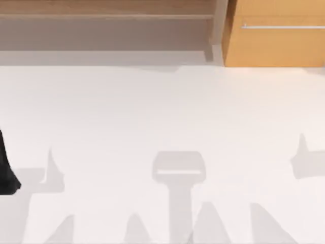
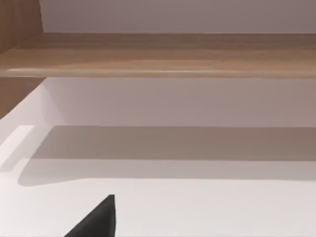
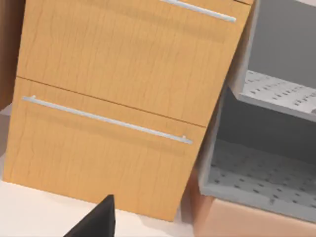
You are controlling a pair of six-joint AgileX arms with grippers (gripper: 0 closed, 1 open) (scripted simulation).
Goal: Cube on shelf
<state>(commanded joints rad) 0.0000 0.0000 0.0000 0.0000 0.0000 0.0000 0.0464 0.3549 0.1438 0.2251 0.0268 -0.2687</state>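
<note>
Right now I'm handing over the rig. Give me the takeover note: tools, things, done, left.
Left tool: low over the white table, facing the long light-brown wooden shelf; open or shut, cannot tell.
Right tool: facing the orange-tan drawer cabinet, right of the shelf; cannot tell either.
Puzzle cube: whereabouts cannot be told.
Done: nothing confirmed.
Left: find the cube, grasp it, set it on the shelf.

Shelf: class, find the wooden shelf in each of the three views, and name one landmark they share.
Top view: the shelf runs along the far edge, left of the drawer cabinet.
Left wrist view: its board spans the picture above the table.
Right wrist view: perhaps the brown strip beside the drawer cabinet; cannot tell.
Shared landmark: the white table.
</note>
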